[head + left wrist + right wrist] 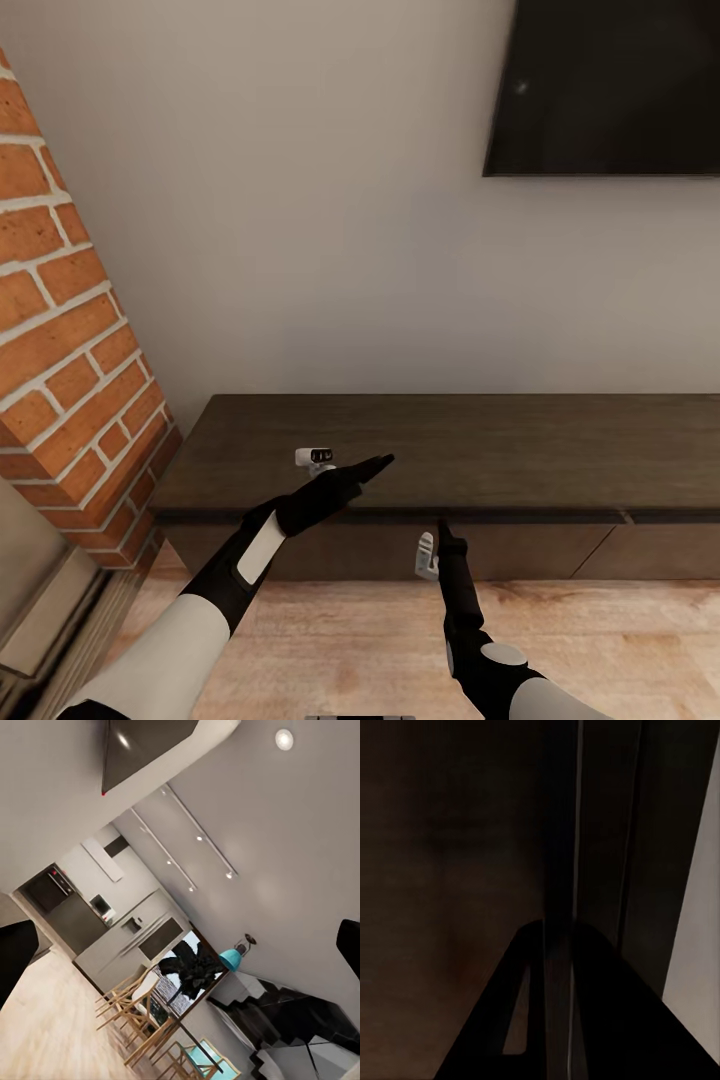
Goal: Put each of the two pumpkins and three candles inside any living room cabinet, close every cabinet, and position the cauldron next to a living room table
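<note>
A robot faces a long, low, dark brown wood cabinet [480, 450] set against a pale wall in the living room, with its flat handleless drawer fronts all flush and closed. To the left rises a red brick chimney [70, 340], and a large black screen [610, 85] hangs on the wall at the upper right. Light wood plank floor [340, 640] runs in front of the cabinet. The left gripper [378, 466], black and slender, reaches out over the cabinet's top near its front edge and points to the right — in its own wrist camera the two dark fingers [15, 956] sit far apart at opposite edges of the picture, so it is released and holds nothing. That camera looks across the room towards a distant kitchen area with pale units, wooden bar stools [131, 1009] and a dark staircase [285, 1020]. The right gripper [443, 530] points up at the cabinet's front edge, just below the top, well to the left of a seam between drawer fronts. Its wrist camera shows the dark fingers [607, 1012] drawn close together against the dark wood, with a narrow drawer seam [579, 817] running straight ahead; nothing is visibly grasped, and whether the claw is fully clenched I cannot tell.
</note>
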You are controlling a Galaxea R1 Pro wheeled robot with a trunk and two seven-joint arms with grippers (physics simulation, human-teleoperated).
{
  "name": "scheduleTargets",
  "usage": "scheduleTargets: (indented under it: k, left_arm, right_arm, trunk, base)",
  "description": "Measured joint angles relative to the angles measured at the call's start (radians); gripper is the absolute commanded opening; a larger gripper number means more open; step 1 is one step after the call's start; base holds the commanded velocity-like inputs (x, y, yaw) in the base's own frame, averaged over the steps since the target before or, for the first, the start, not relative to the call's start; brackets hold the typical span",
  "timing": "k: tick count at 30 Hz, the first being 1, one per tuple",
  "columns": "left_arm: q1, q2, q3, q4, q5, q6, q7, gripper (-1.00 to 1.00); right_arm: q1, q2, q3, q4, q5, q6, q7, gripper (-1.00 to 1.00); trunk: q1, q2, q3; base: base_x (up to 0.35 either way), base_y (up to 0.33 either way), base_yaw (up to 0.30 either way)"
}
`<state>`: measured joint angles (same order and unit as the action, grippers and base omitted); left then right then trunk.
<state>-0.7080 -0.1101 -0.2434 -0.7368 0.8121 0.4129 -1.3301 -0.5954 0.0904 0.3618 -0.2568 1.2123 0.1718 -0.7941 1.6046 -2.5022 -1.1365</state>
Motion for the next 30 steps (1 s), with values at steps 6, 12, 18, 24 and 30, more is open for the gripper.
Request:
scheduleTargets:
  k: [6,12,18,24,30]
  left_arm:
    - [0.0,-0.001,0.0,0.0,0.0,0.0,0.0,1.0]
    - [0.0,-0.001,0.0,0.001,0.0,0.0,0.0,1.0]
    - [0.0,0.0,0.0,0.001,0.0,0.0,0.001,1.0]
    - [0.0,0.0,0.0,0.003,0.0,0.0,0.002,1.0]
    - [0.0,-0.001,0.0,0.004,0.0,0.0,0.002,1.0]
  right_arm:
    - [0.0,0.0,-0.001,-0.004,-0.003,-0.001,0.006,-1.0]
    - [0.0,0.0,-0.001,-0.002,-0.002,-0.002,0.001,-1.0]
    - [0.0,0.0,-0.002,0.0,-0.003,-0.007,-0.003,-1.0]
    - [0.0,0.0,-0.003,0.0,-0.002,-0.007,-0.004,-1.0]
    - [0.0,0.0,-0.003,0.0,-0.003,-0.007,-0.005,-1.0]
  trunk:
    - [0.001,0.0,0.0]
    - [0.0,0.0,0.0]
    - [0.0,0.0,0.0]
    - [0.0,0.0,0.0]
    - [0.0,0.0,0.0]
  base:
    - [-0.15,0.0,0.0]
    - [-0.059,0.0,0.0]
    - [-0.144,0.0,0.0]
    - [-0.161,0.0,0.0]
    - [-0.187,0.0,0.0]
